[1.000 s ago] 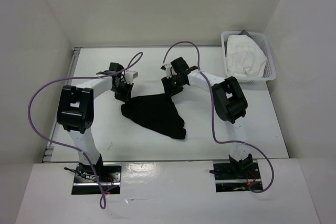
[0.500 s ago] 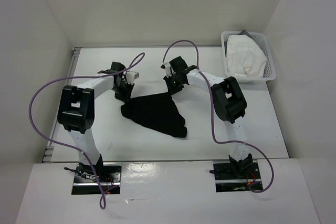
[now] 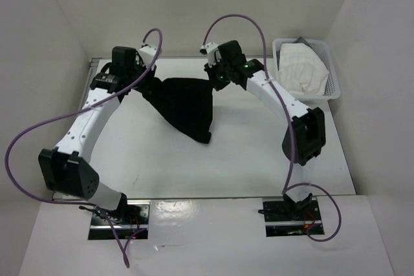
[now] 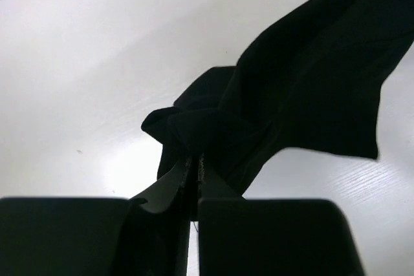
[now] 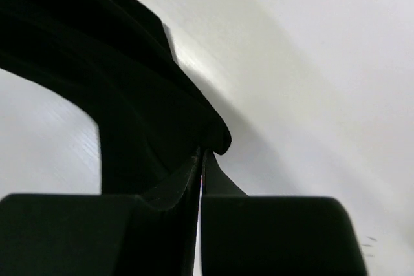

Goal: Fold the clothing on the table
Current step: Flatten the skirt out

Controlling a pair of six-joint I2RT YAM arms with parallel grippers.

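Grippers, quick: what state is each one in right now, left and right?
Left gripper: shut on the plain black soft fabric garment.
Right gripper: shut on the same garment.

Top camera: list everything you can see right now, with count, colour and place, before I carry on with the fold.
clothing: one, black, held up between both grippers over the far half of the table, lower tip drooping toward the near side
table: one, white, under everything
mesh basket: one, white, far right corner of the table
cloth: one, white, bundled inside the mesh basket
cables: two, purple, one looping along each arm
arms: two, white with black joints, both reaching to the far side
left gripper: one, black, shut on the clothing's left corner
right gripper: one, black, shut on the clothing's right corner
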